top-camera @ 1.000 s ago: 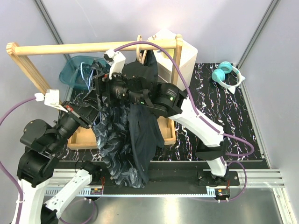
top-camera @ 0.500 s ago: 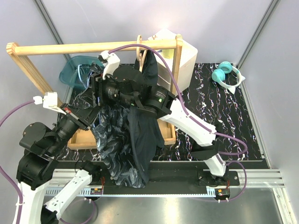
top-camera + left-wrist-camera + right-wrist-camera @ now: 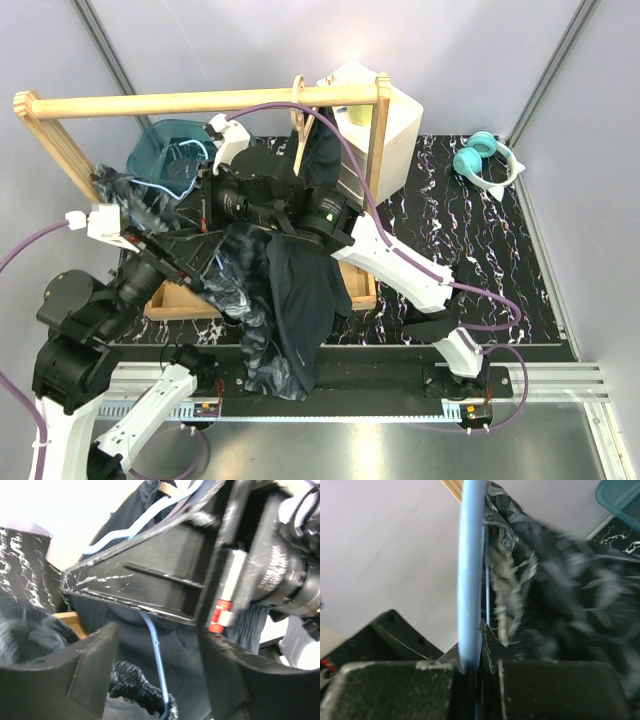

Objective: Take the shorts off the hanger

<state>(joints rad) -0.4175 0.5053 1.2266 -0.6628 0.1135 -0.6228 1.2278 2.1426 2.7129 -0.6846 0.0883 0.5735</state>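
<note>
Below the rack [image 3: 200,102], right hand [image 3: 475,675] clamps the blue hanger [image 3: 471,570], the shorts [image 3: 240,290] not yet free; left hand [image 3: 160,680] grip: cannot tell.

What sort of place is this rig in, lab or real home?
Probably a lab robot cell, not a home: plain grey panel walls, an aluminium mounting rail at the front, and staged props on a marbled mat: wooden rack, teal bin, headphones.
</note>
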